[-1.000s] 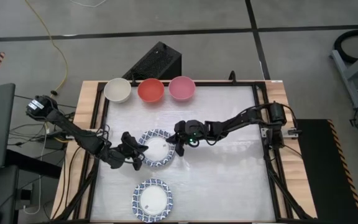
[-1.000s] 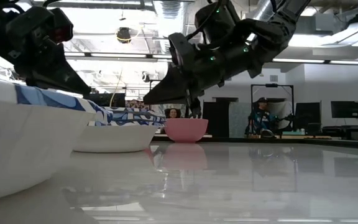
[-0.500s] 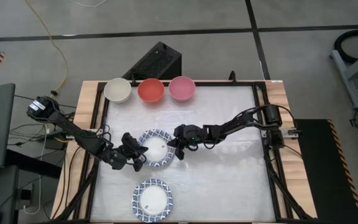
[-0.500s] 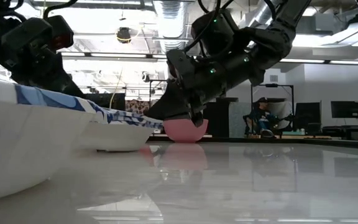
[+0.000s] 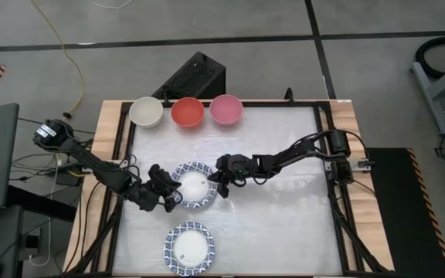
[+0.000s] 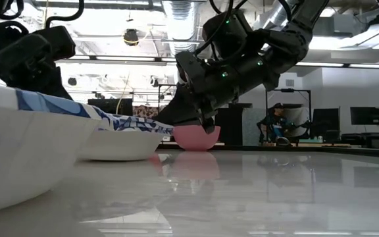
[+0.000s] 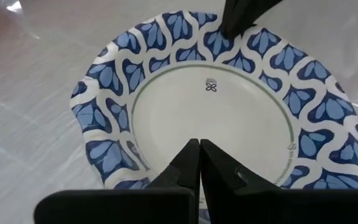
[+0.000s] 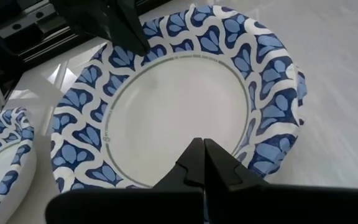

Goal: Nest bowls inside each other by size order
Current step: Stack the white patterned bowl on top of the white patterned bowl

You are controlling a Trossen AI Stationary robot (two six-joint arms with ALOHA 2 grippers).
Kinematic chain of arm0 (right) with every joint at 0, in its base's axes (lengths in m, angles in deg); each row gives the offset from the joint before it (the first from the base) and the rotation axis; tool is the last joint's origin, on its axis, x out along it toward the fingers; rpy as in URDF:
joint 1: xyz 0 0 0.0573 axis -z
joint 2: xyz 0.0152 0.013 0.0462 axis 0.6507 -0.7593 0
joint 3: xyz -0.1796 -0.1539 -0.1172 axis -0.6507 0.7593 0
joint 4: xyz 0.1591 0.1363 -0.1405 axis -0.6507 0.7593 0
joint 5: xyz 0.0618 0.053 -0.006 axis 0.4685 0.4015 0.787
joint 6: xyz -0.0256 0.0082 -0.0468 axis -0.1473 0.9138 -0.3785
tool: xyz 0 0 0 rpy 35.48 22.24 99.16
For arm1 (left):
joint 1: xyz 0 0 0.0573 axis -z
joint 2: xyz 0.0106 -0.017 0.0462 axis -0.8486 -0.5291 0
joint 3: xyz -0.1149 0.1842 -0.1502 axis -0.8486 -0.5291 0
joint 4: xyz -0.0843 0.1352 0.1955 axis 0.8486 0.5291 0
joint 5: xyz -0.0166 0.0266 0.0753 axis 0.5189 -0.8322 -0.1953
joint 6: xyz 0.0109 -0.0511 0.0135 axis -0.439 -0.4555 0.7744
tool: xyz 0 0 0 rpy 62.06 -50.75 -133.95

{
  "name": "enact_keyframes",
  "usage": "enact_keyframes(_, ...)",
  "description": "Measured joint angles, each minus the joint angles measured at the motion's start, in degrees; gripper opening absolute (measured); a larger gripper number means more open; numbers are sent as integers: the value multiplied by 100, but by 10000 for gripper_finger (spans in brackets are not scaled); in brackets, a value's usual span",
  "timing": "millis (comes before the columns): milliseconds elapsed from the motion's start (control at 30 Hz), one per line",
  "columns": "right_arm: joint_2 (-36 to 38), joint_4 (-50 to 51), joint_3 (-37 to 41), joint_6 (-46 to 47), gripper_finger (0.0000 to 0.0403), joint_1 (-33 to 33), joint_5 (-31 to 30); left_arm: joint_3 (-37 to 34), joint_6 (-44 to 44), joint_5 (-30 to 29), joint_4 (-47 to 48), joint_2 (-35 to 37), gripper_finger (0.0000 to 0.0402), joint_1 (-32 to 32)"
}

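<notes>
The patterned bowl [image 5: 194,184] sits near the table [image 5: 284,232] centre, between the two grippers. Left gripper [image 5: 170,196], jaws shut and pinching the rim, holds its side toward the table's left edge; right gripper [image 5: 217,185], jaws shut likewise, grips the opposite rim. Both are equally near. A second patterned bowl [image 5: 189,248] lies toward the near edge, well apart.

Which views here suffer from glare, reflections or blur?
Low view: the table mirrors the pink bowl and the ceiling lights, and the nearest bowl looms large and soft. High view: evenly lit, only a mild sheen on the table. Left wrist view: glare streaks on the table beside the patterned bowl, and a blurred red patch in one corner.
</notes>
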Motion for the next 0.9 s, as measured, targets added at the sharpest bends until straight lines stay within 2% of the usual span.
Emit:
enact_keyframes(300, 0, -120, -18, 2, 13, 74, 22, 0, 2, 2, 216, 0, 0, 0)
enact_keyframes(667, 7, 51, -401, -305, 13, 201, 201, 0, -70, 111, 314, 0, 0, 0)
enact_keyframes(900, 560, 237, -455, -687, 13, 311, 123, 4, 118, 54, -150, 59, 0, -2)
